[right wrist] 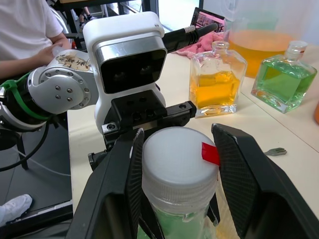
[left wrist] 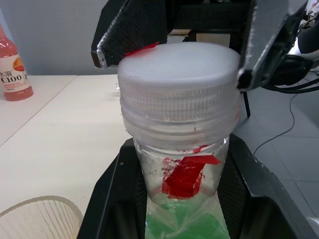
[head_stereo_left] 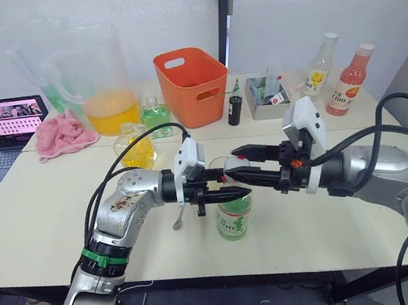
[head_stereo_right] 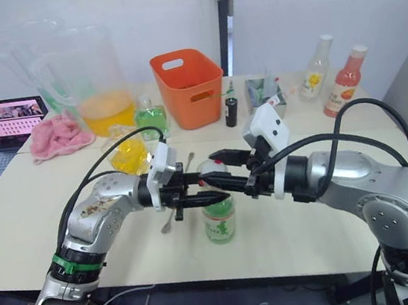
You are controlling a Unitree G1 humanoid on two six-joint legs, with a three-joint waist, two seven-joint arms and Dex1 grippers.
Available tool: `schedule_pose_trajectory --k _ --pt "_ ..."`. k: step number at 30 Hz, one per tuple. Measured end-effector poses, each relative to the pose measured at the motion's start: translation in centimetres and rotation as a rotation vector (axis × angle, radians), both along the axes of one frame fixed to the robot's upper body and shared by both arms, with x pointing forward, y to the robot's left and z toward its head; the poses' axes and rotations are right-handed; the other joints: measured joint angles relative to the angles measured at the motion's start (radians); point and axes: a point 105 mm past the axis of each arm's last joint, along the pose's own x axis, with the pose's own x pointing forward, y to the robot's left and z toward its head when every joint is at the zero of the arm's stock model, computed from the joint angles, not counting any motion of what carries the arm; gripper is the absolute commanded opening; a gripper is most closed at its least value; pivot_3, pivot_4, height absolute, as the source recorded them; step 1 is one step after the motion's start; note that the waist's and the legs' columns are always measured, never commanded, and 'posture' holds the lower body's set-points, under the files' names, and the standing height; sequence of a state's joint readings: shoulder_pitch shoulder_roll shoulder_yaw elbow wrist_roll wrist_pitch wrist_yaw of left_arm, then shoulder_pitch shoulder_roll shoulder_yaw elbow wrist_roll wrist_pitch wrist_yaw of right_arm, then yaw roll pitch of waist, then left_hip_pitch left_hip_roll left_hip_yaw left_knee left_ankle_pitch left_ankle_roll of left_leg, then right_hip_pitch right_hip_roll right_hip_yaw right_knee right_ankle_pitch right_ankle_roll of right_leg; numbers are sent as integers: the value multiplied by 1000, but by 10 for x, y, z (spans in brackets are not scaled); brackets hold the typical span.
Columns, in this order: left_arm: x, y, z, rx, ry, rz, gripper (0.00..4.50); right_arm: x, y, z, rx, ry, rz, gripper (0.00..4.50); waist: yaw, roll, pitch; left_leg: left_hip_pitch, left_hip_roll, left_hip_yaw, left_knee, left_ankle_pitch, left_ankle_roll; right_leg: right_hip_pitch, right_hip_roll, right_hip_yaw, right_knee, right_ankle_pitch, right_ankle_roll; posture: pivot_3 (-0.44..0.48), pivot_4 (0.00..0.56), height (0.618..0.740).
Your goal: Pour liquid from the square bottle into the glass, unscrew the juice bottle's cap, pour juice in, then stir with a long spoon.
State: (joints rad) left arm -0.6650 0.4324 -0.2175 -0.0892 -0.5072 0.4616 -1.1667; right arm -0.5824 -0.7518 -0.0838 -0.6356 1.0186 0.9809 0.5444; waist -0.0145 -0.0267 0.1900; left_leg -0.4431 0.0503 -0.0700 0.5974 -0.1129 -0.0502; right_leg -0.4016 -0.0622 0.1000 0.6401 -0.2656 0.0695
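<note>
Near the bench's front edge, the left pincer clamps the juice bottle's neck. The right pincer brackets the cap, one finger slightly apart from it.

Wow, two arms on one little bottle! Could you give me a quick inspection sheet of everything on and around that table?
Surface: pale table.
Job's things: juice bottle upright near the front edge, white cap on; square bottle of yellow liquid; long spoon lying flat.
Clutter: pitcher, green bottle, orange bin, pink cloth, two labelled bottles.
Grippers: left gripper shut on the bottle neck; right gripper open, fingers either side of the cap.
Cables: black, looping along both arms.
Surroundings: laptop, seated person.
</note>
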Motion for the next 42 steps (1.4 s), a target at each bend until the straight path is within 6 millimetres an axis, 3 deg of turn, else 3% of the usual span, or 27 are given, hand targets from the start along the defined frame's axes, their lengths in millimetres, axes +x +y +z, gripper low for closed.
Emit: schedule_pose_trajectory --k 16,25,27,32,36,42 --pt "-12 9 -2 13 -50 75 1364 30 8 7 -221 -133 666 1648 -28 0 0 2 0 0 0 0 0 2 0 -1 0 3 5 0 150 740" --pt "-12 10 -1 19 -52 108 1364 34 12 11 -303 -115 735 1648 -31 0 0 3 1 0 0 0 0 1 0 0 1 1 0 0 150 740" --pt "-12 10 -1 18 -49 108 1364 34 12 14 -306 -100 738 2677 -31 0 0 3 1 0 0 0 0 0 0 0 2 1 0 0 150 740" --pt "-12 7 1 23 -43 100 1364 30 10 25 -294 -117 727 4335 -26 0 0 1 0 0 0 0 0 -1 0 0 2 3 3 0 150 740" --pt "-11 5 2 20 -40 96 1364 25 1 40 -225 -181 644 4452 -19 0 0 1 0 0 -1 0 0 -1 0 -1 1 4 6 0 150 740" --pt "-9 3 2 11 -27 92 1364 22 -19 25 -106 -85 372 4452 -7 0 0 0 0 0 -1 0 0 -2 0 0 1 3 5 0 150 740"
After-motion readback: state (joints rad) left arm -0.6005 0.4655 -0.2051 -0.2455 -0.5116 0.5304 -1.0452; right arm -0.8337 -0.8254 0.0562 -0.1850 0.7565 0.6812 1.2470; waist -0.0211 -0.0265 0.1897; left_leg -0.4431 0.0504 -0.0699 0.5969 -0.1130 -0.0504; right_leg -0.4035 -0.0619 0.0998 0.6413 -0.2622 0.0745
